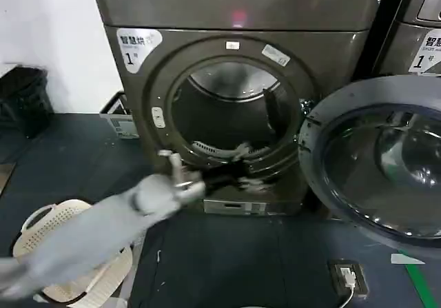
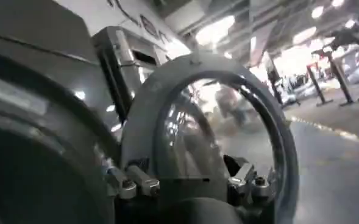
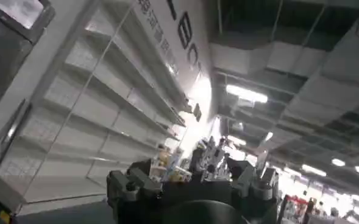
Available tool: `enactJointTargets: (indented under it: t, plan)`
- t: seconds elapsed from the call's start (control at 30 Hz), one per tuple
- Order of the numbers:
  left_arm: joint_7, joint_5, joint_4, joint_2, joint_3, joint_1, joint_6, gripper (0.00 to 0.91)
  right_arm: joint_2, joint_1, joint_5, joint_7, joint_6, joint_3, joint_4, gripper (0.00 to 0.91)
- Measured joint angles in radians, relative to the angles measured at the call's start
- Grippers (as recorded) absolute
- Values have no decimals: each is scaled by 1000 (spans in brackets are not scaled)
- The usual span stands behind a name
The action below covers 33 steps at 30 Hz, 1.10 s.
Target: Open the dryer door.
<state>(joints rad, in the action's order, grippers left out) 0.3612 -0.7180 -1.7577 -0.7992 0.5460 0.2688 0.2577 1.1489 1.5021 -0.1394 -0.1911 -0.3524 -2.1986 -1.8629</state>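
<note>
The dryer door [image 1: 342, 103], a wide chrome ring around dark bulging glass, stands swung out to the right of the bronze-grey dryer [image 1: 227, 5]. The round drum opening [image 1: 231, 108] is uncovered. My left gripper [image 1: 180, 173] hangs in front of the opening's bottom rim, apart from the door, its arm blurred. In the left wrist view the door [image 2: 167, 85] stands ahead of the left gripper [image 2: 191, 181], which is open with nothing between its fingers [image 2: 133, 182]. My right gripper [image 3: 191, 182] is open and empty, facing shelves and ceiling.
A white laundry basket [image 1: 58, 218] lies on the dark floor at the lower left, partly behind my left arm. A black bin [image 1: 24, 98] stands by the wall. A second machine [image 1: 420, 32] is at the right. A power strip [image 1: 346, 277] lies on the floor.
</note>
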Motion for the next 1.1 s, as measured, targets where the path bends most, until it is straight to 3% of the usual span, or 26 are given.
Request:
enactJointTargets:
  t: [0.37, 0.63, 0.9, 1.1]
  plan:
    - [17, 51, -62, 435, -192, 247, 30, 907, -26, -43, 14, -10, 59, -2, -12, 907]
    - [161, 150, -80, 682, -334, 372, -5, 907, -45, -69, 40, -12, 63, 18, -1, 907]
    - [281, 351, 6, 895, -516, 560, 33, 907, -90, -88, 56, -10, 80, 16, 59, 907]
    - [344, 470, 58, 980, -571, 631, -7, 907, -114, -95, 66, -10, 112, 38, 104, 907]
